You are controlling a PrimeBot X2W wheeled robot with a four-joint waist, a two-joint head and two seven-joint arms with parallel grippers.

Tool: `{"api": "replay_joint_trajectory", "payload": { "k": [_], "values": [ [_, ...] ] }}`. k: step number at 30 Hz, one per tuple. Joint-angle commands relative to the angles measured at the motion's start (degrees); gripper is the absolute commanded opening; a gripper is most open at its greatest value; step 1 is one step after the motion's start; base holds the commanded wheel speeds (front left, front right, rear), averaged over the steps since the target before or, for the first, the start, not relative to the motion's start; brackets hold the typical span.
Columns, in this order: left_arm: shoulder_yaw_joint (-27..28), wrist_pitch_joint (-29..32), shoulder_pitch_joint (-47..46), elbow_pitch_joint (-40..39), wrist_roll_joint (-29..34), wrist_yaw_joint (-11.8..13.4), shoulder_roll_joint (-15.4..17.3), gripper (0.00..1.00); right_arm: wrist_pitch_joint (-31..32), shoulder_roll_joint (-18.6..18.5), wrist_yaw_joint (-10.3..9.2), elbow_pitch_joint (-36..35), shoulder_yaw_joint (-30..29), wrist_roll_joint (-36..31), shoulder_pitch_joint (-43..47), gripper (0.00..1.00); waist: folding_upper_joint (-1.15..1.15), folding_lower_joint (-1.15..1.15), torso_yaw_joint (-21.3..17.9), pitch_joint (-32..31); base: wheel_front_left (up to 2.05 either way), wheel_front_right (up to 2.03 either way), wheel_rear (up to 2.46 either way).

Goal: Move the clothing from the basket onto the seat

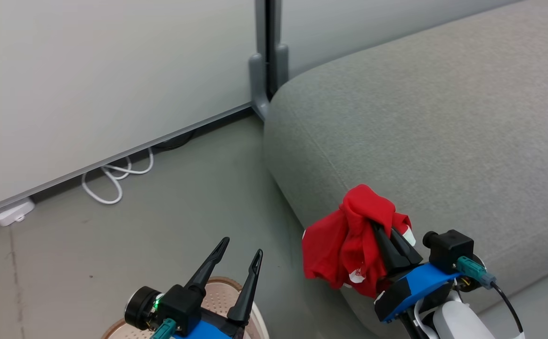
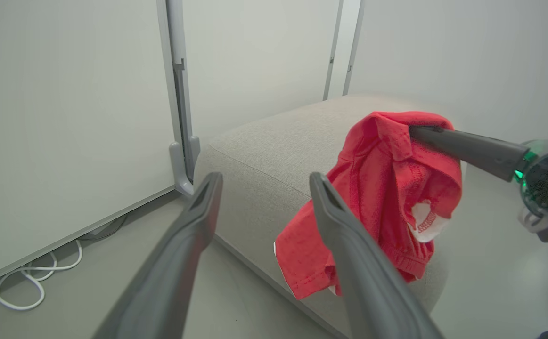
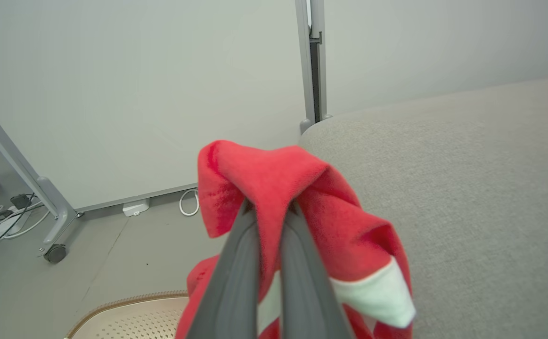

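The grey floor (image 1: 184, 245) carries the seat (image 1: 443, 117), the basket (image 3: 132, 319) near its left end, and farther left a white cable (image 1: 105, 202) with what may be an adapter (image 1: 13, 212).

Soft cloth, hard plastic
The clothing (image 1: 330, 249) is soft red knit cloth; seat (image 1: 443, 117), coarse-woven matt grey fabric; basket (image 3: 137, 320), perforated cream plastic; jaws, matt dark plastic; floor (image 1: 113, 245), smooth, dull.

Bright even light, soft shadows, wide-angle bending at edges, blurred foreground

basket (image 1: 218, 295) mostly cut off by the bottom edge.
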Motion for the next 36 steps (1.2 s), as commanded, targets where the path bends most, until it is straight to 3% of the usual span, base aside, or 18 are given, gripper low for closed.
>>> {"api": "replay_joint_trajectory", "payload": {
  "k": [1,15,29,36],
  "values": [
    [-0.1,-0.2,-0.6,-0.3,0.1,0.0,0.4,1.0,-0.3,-0.1,0.04,-0.2,0.0,0.6,-0.6,0.0,0.0,0.0,-2.0,0.6,0.0,0.0,0.0],
    [-0.7,-0.2,-1.5,-0.9,0.4,-0.1,1.3,1.0,-1.7,-0.1,0.04,0.8,0.3,1.8,-0.9,0.0,0.0,0.0,-7.5,2.0,0.0,0.0,0.0],
    [-1.1,-0.2,-1.4,-1.1,0.1,-0.1,2.1,1.0,-2.2,-0.1,0.03,1.9,0.5,2.8,-2.3,0.0,0.0,0.0,-7.5,2.4,0.0,0.0,0.0],
    [-1.2,-0.2,-2.7,-1.8,1.6,-0.1,2.9,1.0,-1.3,-0.1,0.04,2.3,-1.5,3.4,-8.3,0.0,0.0,0.0,-6.6,5.1,0.0,0.0,0.0]
  ]
}}
